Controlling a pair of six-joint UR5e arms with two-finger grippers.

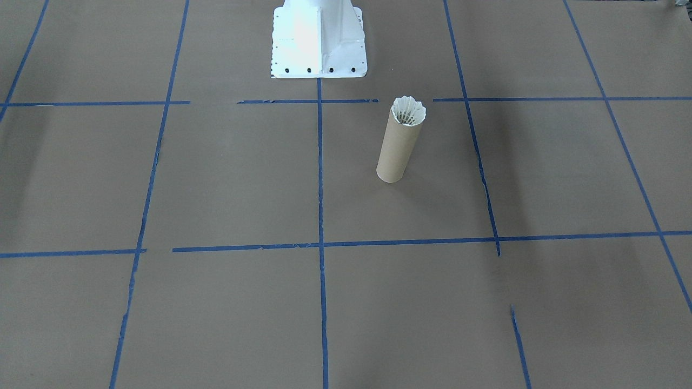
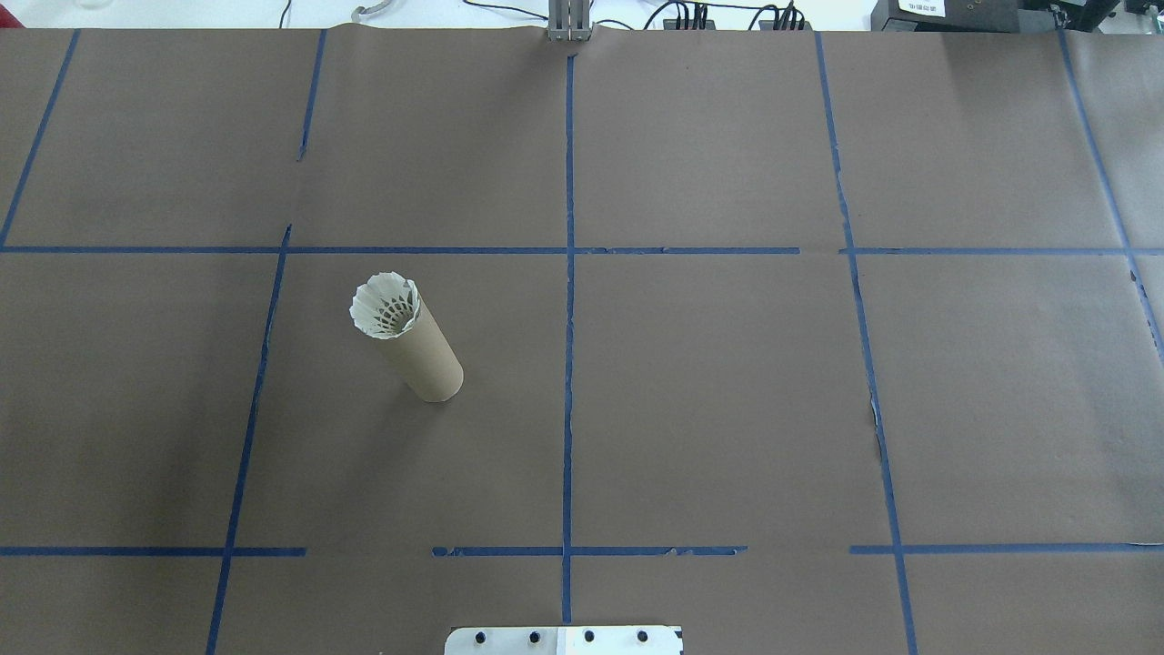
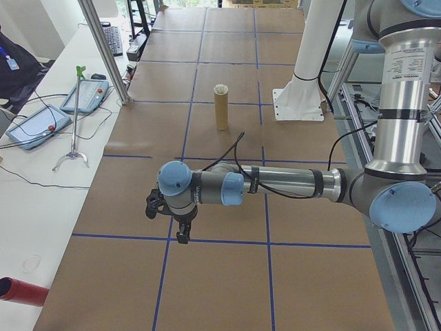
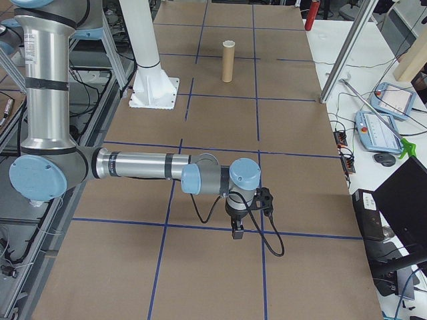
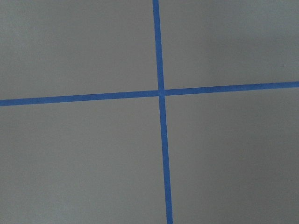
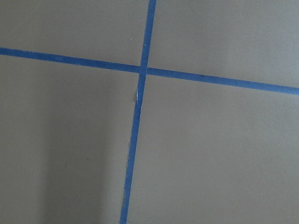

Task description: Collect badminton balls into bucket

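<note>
Our left gripper (image 3: 165,219) and our right gripper (image 4: 235,217) hang over bare table (image 2: 727,409), well apart from the bucket (image 2: 426,355). We only see them from the side, so we cannot tell if they are open or closed.

The job looks done. The shuttlecock (image 2: 386,306) sits in the top of the bucket, its white feathers poking out like a little crown. The bucket stands upright. We see no other shuttlecock on the table.
</note>
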